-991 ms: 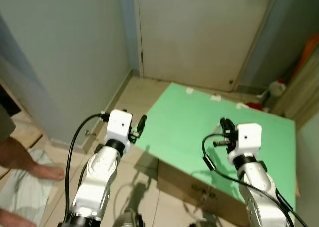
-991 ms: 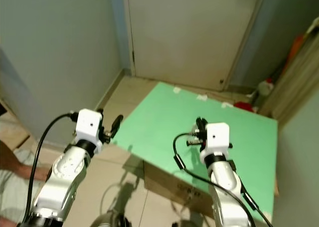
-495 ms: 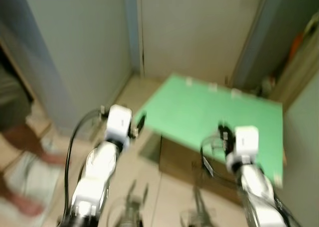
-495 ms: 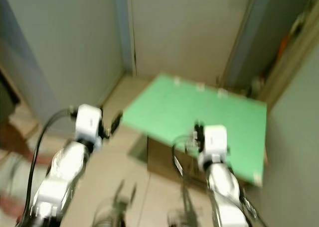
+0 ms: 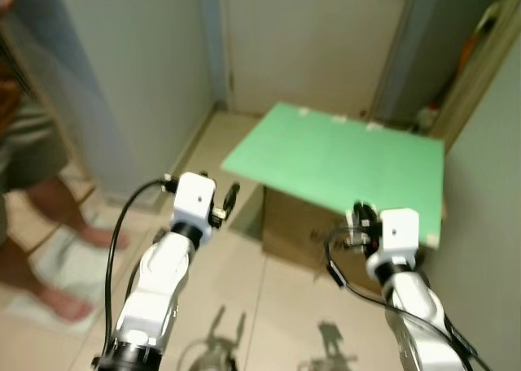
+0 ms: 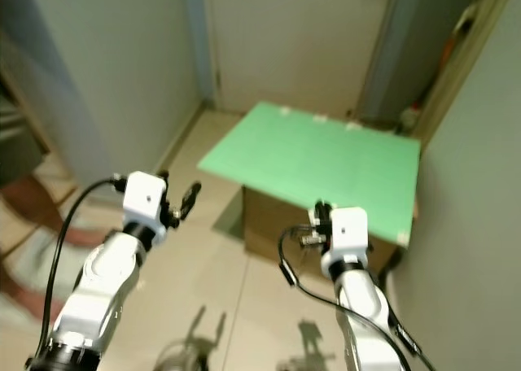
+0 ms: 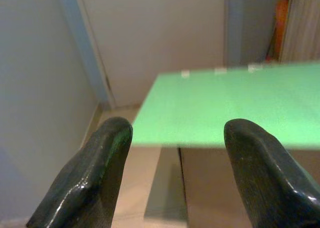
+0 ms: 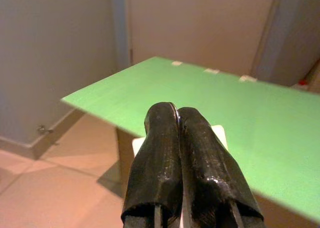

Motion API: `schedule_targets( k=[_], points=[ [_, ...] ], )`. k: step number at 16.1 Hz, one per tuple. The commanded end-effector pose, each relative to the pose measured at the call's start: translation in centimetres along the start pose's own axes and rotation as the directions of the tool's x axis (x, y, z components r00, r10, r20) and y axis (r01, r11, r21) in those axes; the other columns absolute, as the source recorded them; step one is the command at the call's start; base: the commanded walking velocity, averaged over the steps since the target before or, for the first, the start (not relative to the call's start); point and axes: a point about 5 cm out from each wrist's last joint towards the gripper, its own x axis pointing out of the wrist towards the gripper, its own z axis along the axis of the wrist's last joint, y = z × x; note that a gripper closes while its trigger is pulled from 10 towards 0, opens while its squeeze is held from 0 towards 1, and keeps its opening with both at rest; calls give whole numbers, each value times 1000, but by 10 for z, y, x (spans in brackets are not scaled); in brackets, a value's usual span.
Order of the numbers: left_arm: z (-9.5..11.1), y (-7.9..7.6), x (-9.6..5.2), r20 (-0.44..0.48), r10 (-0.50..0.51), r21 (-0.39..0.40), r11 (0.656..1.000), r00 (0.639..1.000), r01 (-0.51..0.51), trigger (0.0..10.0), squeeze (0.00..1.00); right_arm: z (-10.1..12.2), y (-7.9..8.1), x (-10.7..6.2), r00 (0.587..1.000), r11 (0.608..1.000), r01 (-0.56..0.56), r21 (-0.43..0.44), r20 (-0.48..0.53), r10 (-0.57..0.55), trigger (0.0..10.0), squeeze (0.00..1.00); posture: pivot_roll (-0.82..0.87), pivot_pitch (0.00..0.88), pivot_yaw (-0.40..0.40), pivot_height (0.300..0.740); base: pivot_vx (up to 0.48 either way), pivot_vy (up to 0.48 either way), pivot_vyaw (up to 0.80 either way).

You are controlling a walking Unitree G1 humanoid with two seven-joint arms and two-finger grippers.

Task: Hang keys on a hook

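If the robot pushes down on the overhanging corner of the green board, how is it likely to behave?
The green board looks thin and flat, so probably light. It overhangs the cardboard box toward the wall, so pressing there might tip it. White tape tabs along its far edge may resist slightly.
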Motion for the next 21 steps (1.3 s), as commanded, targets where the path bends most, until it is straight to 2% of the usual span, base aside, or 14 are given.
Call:
schedule_targets(
  k=[1,13,18,21],
  points=[
    [1,-3,2,4,-15,-3,1000,1000,15,10000,0,-2,-3,-1,1000,1000,15,-8,-10,-15,0,0,-97,0,43,722,-304,0,0],
    [1,-6,6,12,-38,3,999,999,38,10000,0,-5,-8,2,999,999,34,-14,-17,-35,0,0,-99,0,41,722,-314,0,0],
    [-2,-5,10,-3,-46,33,998,999,46,10000,0,-6,-7,3,999,999,29,-18,-37,-29,0,0,-115,0,47,722,0,0,0],
    [-2,-6,13,-3,-65,49,997,998,65,10000,0,-5,-10,4,999,999,35,-27,-30,-36,0,0,-120,0,50,722,0,0,-781]
  ],
)
